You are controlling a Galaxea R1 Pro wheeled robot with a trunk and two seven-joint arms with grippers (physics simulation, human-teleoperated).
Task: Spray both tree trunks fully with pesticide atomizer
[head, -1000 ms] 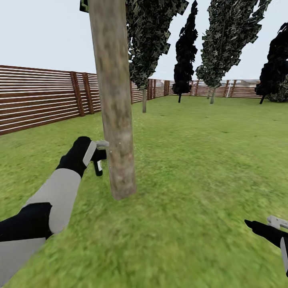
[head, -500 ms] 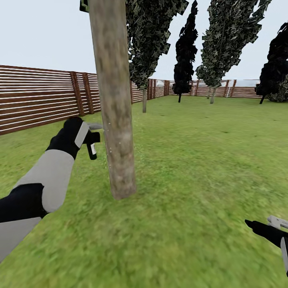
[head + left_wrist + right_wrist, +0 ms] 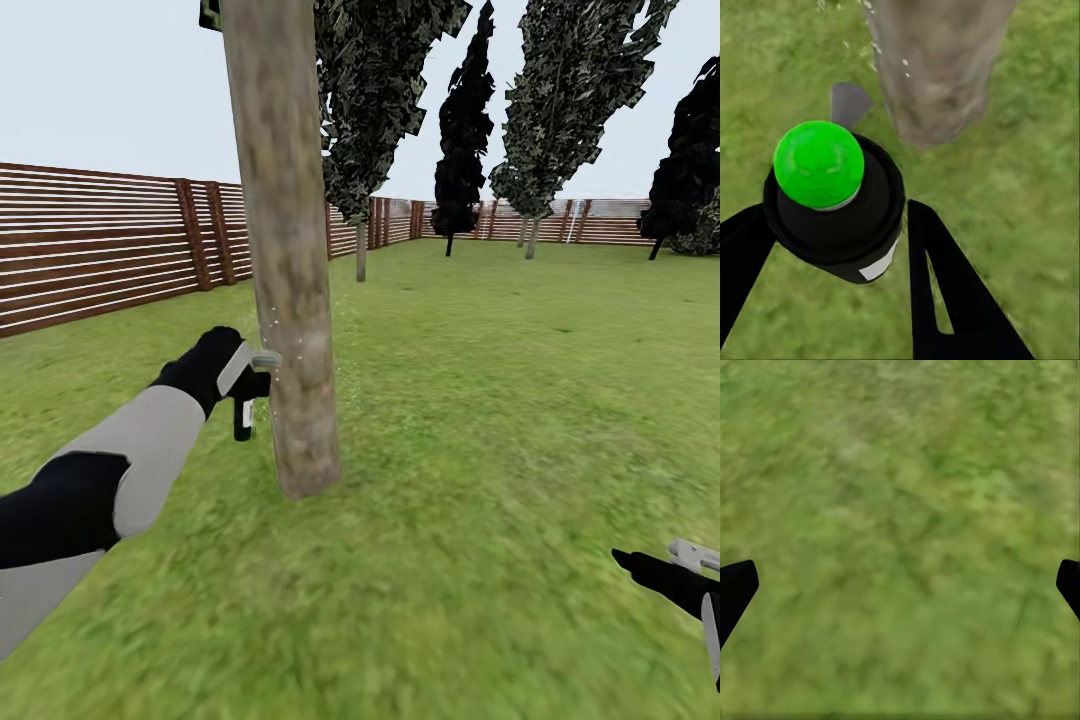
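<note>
Beside the tree trunk (image 3: 288,300), low on its fence-facing side, the left hand (image 3: 262,372) is gripping the pesticide atomizer (image 3: 243,418), its fingers clamped on the black body so that the can is hanging down just beside the bark. In the left wrist view the atomizer (image 3: 832,199) is sitting between the two dark fingers (image 3: 945,292), its button top glowing green, with the trunk (image 3: 937,67) right ahead and a few white specks of pesticide (image 3: 905,62) drifting at the bark's edge. To do this step well, I judge the nozzle should be kept pointing squarely at the bark from close by, and swept slowly up and down and round the column, since only sparse specks are showing on it and most of the trunk is looking bare. The right hand (image 3: 700,570) is resting low over the grass (image 3: 500,400), well apart from the tree; its fingertips (image 3: 735,585) are standing wide apart with nothing between them.
</note>
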